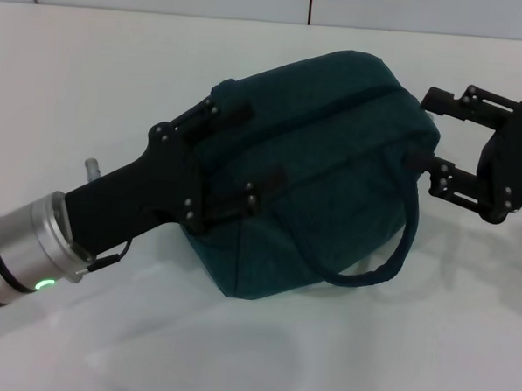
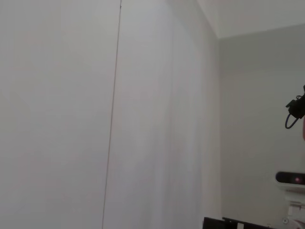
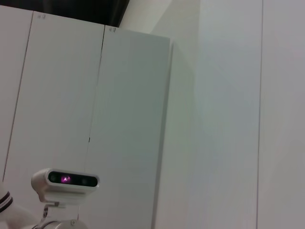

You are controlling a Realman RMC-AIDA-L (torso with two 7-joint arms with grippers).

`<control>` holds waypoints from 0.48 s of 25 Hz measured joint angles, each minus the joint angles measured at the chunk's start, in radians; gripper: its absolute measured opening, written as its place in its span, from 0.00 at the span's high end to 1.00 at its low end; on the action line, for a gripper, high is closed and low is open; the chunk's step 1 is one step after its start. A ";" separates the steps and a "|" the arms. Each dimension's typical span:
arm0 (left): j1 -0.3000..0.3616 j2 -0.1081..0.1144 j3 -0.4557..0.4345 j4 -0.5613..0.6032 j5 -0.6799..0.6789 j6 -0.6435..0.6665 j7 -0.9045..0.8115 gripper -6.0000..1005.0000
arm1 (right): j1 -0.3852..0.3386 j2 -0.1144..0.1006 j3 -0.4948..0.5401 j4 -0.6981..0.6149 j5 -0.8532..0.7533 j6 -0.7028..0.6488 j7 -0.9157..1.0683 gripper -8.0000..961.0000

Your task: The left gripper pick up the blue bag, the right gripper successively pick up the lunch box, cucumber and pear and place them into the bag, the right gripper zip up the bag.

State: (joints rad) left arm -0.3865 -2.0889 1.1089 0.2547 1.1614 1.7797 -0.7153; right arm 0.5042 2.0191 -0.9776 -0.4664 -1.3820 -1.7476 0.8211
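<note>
From the head camera, the left gripper (image 1: 232, 163) is reaching in from the near left, its fingers spread over the near end of the blue bag (image 1: 319, 172) and hovering above the fabric there; I am judging it to be open and holding nothing rather than pinching a handle. The bag is lying on the white table (image 1: 92, 73), stretching away from those fingers toward the far right, and its zipper line (image 1: 336, 99) is looking closed along the top ridge. The right gripper (image 1: 439, 139) is sitting at the bag's far end, fingers spread apart, the lower one above or just beside the root of the loop handle (image 1: 389, 255), which is drooping down toward the near side. The lunch box, cucumber and pear are not showing anywhere, so they are presumably inside, and the task is looking close to finished, with both grippers already clear of the bag. Nothing is standing between either gripper and the bag.

The left wrist camera is pointing at blank white wall panels, with no bag and no fingers.

The right wrist camera is likewise showing only wall panels and a small white camera unit (image 3: 65, 183).
</note>
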 joint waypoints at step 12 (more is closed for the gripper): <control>0.008 0.002 0.005 0.000 0.001 0.001 0.000 0.18 | -0.002 0.003 0.000 0.043 0.052 -0.005 -0.038 0.38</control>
State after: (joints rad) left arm -0.3786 -2.0868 1.1143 0.2549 1.1625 1.7810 -0.7149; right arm 0.5023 2.0218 -0.9775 -0.4235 -1.3295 -1.7524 0.7827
